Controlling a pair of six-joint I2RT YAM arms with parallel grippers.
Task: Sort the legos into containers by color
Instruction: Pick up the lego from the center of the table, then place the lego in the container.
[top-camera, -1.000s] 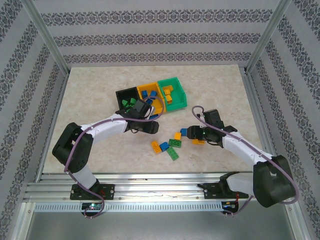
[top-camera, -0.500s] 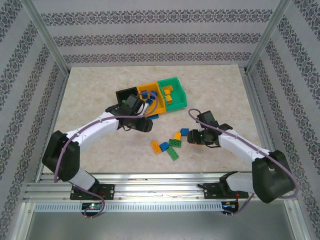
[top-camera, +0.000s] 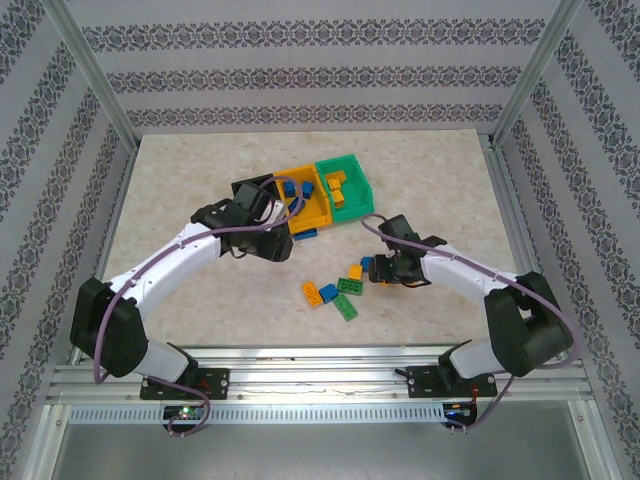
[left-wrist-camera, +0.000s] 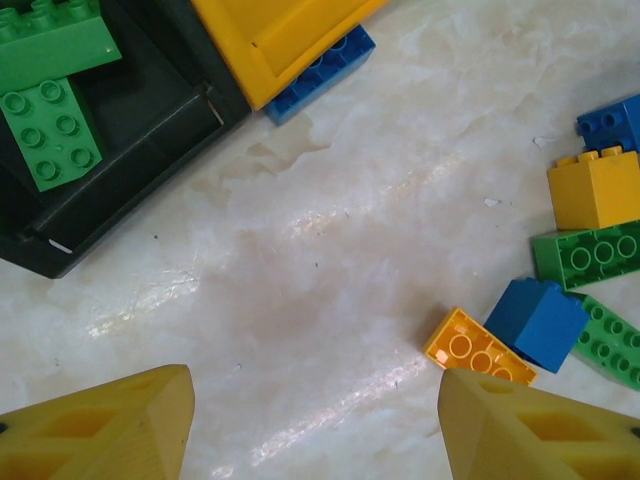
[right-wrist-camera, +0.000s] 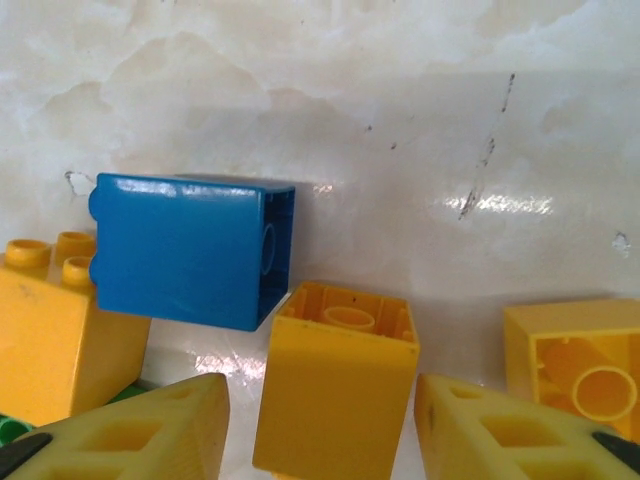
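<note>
**Operator:** Which one am I on?

**Spotter:** The yellow brick (right-wrist-camera: 335, 400). Your right tool (right-wrist-camera: 322, 425) straddles it with the jaws apart. A sliver of counter (right-wrist-camera: 400, 100) shows on the left side, so I'd say it isn't clamped yet.

**Operator:** How does it lie?

**Spotter:** On its side, hollow end pointing away from your wrist. Its length runs straight out from the tool, so you'd be closing across the narrow width. That looks like the right way to take it.

**Operator:** Is anything crowding it?

**Spotter:** The blue brick (right-wrist-camera: 190, 250) is just past it, up to the left. I can't tell whether their corners touch or are barely apart.

**Operator:** And where does it go?

**Spotter:** Probably the green bin (top-camera: 357, 208), since that one holds the yellow bricks (top-camera: 340, 182). Your brick sits on the near side of that bin, a little to its right and well apart, so the carry goes up and away.

**Operator:** What about the other arm?

**Spotter:** Your left tool (left-wrist-camera: 315, 425) is open and empty. It hovers over bare counter off the green bin's left, beside the black bin (left-wrist-camera: 150, 120). The right arm is much nearer.
</note>
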